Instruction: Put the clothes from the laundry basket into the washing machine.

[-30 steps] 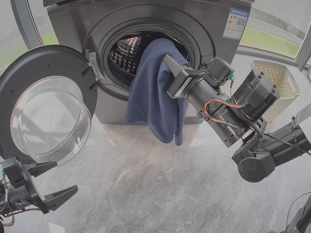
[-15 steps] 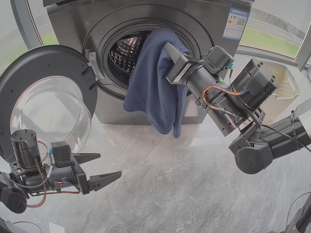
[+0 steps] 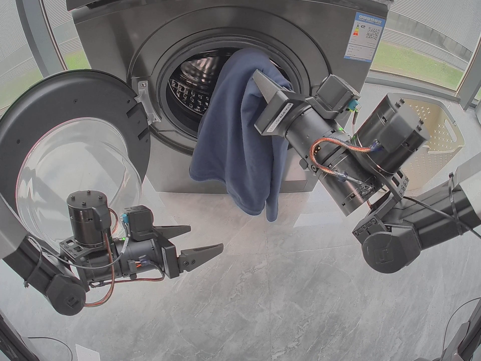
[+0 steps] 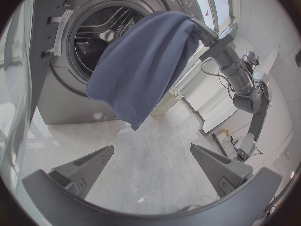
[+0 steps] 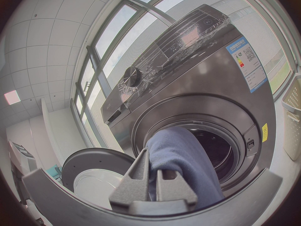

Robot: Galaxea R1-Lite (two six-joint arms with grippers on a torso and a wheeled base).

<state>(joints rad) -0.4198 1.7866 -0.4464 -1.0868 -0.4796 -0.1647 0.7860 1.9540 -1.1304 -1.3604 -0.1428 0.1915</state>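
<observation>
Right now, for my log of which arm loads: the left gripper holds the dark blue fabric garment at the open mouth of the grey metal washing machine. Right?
No, wrong arm: the right gripper holds the dark blue fabric garment at the open mouth of the grey metal washing machine, as the head view shows. The left gripper is open, holding nothing.
</observation>
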